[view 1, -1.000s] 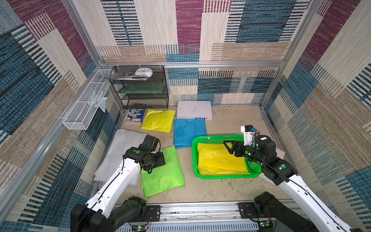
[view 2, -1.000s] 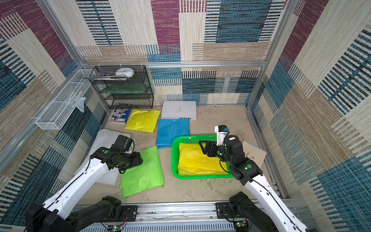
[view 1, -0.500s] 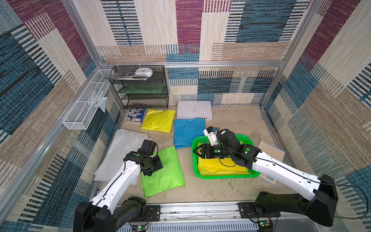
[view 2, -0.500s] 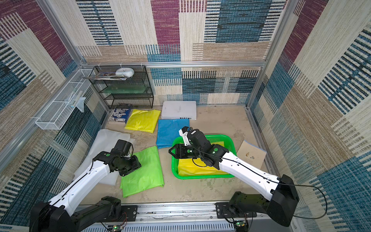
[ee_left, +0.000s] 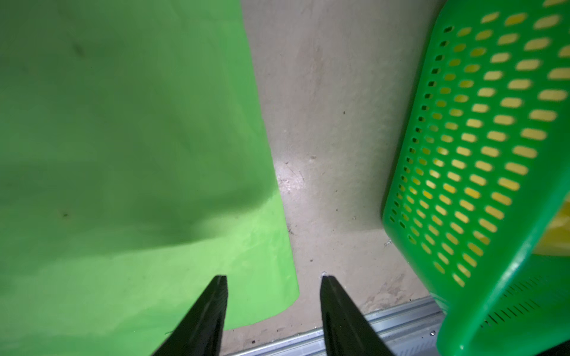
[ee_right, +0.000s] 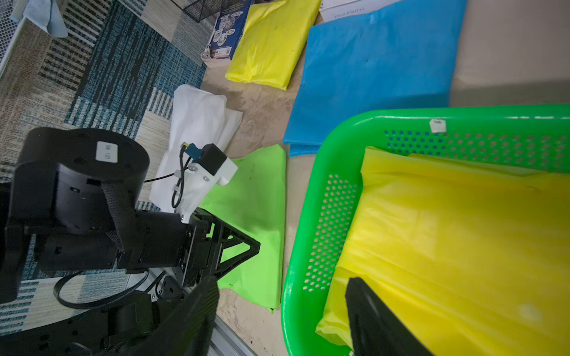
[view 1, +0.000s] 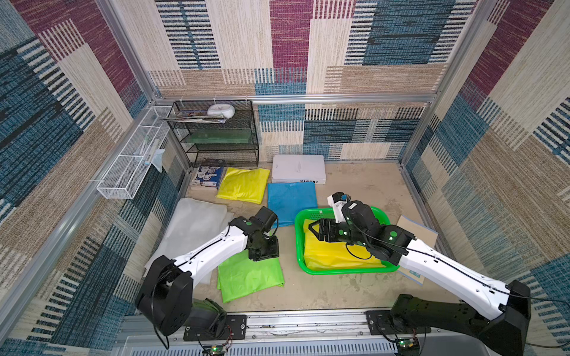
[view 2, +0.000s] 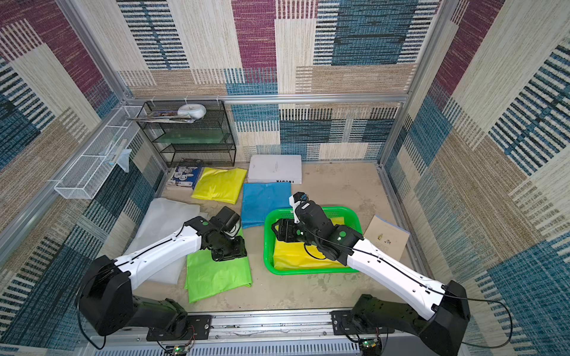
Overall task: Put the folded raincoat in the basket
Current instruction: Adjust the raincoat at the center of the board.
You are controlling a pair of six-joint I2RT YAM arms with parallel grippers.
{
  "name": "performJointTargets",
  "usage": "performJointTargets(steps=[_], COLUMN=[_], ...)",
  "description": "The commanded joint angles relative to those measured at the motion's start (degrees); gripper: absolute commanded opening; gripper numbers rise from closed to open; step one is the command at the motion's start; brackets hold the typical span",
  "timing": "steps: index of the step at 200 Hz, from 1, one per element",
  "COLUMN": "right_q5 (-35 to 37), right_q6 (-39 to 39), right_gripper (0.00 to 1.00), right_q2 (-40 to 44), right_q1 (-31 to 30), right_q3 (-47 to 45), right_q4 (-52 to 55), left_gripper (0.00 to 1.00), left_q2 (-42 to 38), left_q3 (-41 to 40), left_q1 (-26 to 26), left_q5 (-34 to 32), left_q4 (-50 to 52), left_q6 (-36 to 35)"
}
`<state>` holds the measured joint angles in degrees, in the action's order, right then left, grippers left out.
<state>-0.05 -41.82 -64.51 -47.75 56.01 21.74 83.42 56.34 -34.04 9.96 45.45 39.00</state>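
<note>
The green basket holds a folded yellow raincoat. The right gripper stands wide and empty, jaws high above the raincoat in the basket. The left gripper, partly open and empty, hovers over the edge of the lime-green folded raincoat just beside the basket.

Green up front: the bright green shallow plastic basket, walls peppered with rows of oval holes, yellow glowing through them in the left wrist view. Inside it, a golden-yellow folded plastic raincoat. On the mottled beige floor: a lime-green folded plastic sheet, a blue folded sheet, a lemon-yellow folded sheet, a milky white folded sheet. Left arm and right arm: white shells, black joints, green dots. The woven wall panels are patchwork in maroon, teal, cream and tan, with striped blocks.
</note>
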Motion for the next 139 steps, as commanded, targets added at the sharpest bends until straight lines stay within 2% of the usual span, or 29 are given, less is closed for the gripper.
performJointTargets(steps=[1, 17, 62, 102, 126, 139], right_q5=[1.75, 1.25, 0.79, 0.41, 0.44, 0.39], right_q6=[1.08, 1.07, 1.05, 1.30, 1.28, 1.13], right_gripper=[0.71, 0.71, 0.72, 0.72, 0.71, 0.71], right_q2=[0.92, 1.14, 0.90, 0.44, 0.53, 0.58], right_q1=[0.72, 1.10, 1.56, 1.73, 1.78, 1.75], right_q3=[-1.02, -1.71, -2.92, -3.01, -3.27, -3.44], right_q4=[1.12, 0.95, 0.06, 0.18, -0.01, -0.10], left_gripper=[0.51, 0.51, 0.48, 0.46, 0.40, 0.33], left_q2=[3.68, 7.05, 14.94, 18.68, 20.74, 21.74], left_q3=[2.61, 4.92, 8.48, 8.94, 8.92, 9.04], left_q1=[-1.64, -3.55, -7.86, -8.32, -8.39, -8.50], left_q5=[-5.59, -8.45, -11.45, -13.92, -14.25, -14.52], left_q4=[2.91, 4.79, 6.41, 7.39, 7.29, 7.28], left_q6=[1.06, 0.78, 0.71, 1.43, 1.38, 1.43])
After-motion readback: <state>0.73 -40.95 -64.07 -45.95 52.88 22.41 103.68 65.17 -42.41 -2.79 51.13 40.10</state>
